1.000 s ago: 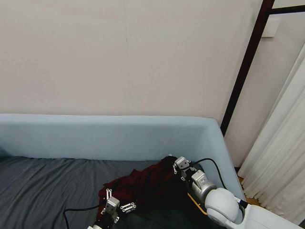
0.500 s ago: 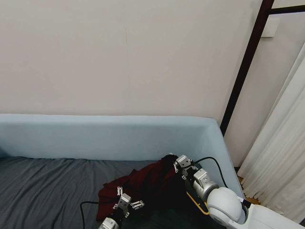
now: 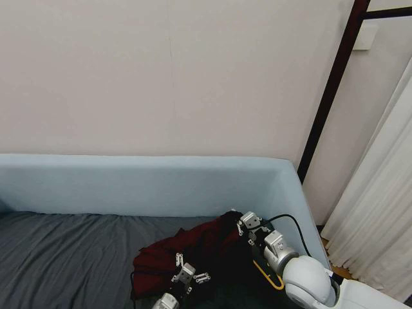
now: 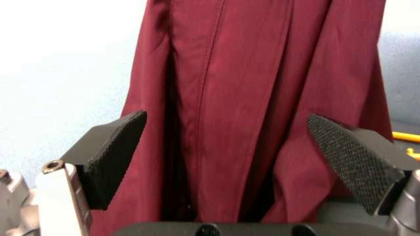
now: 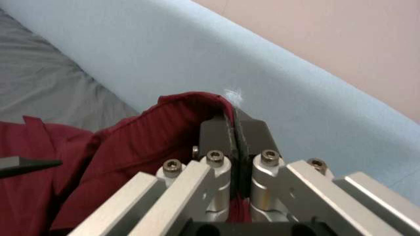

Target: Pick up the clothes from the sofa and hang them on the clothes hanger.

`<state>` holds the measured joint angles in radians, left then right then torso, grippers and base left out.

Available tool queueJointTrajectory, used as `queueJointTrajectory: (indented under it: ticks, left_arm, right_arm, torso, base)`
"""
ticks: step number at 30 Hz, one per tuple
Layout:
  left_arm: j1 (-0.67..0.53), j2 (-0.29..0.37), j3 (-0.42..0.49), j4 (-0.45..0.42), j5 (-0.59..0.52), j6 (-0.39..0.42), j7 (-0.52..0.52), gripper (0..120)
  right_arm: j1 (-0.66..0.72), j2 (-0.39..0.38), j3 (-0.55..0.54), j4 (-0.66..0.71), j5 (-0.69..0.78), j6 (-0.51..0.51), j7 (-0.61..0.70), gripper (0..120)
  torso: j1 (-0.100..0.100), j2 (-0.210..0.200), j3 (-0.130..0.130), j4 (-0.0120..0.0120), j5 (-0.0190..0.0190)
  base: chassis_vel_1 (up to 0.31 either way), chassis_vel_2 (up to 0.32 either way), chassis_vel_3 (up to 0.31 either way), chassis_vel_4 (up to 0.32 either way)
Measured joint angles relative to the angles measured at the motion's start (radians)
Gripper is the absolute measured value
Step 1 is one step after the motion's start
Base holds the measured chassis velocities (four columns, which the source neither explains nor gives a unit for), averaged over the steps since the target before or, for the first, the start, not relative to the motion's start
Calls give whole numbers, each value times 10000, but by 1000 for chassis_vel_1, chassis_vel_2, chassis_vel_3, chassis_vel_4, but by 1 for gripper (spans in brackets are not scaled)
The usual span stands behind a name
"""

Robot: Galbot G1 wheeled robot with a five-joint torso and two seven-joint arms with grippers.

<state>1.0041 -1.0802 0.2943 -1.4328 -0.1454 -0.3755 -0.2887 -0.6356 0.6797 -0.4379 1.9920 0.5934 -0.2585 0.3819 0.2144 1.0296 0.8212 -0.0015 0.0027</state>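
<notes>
- The dark red garment [image 3: 193, 248] lies bunched on the grey seat of the sofa [image 3: 161, 183], at the seat's right end, close to the corner where the pale blue backrest meets the right side wall.
- The right gripper [image 5: 233, 123] is at the garment's far edge, just in front of the backrest near that right rear corner. Its fingers are pressed together on a raised fold of the red cloth, and the pinched hem stands up above the rest of the heap.
- From the pinched fold the fabric slopes down and spreads towards the front edge of the seat.
- The left gripper [image 4: 226, 123] is at the near side of the garment, towards the front edge of the seat. Its jaws are spread wide.
- In the left wrist view a pleated length of the red cloth runs between the two ribbed black pads [image 4: 118, 147]. Whether either pad touches the cloth cannot be told.
- A yellow curved bar [image 3: 270, 275] shows beside the right arm, at the garment's right side, near the sofa's right side wall.
- Past the sofa's right end stand a dark upright post [image 3: 328, 96] and a white curtain [image 3: 380, 219].
</notes>
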Motion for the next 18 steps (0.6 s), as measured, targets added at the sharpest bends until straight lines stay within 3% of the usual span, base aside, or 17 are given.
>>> queueJointTrajectory:
  ticks: [10,18]
  left_arm:
    - [289,-29,-673,-116,59,-71,-187,94]
    - [227,-67,-583,72,85,-76,-163,94]
  right_arm:
    - [-80,-1,30,-167,-60,36,-25,0]
    - [-98,4,-6,-133,-75,48,-25,0]
  torso:
    - [0,0,0,1,1]
    - [1,0,-1,1,-1]
  base:
    - [0,0,0,0]
    - [0,0,0,0]
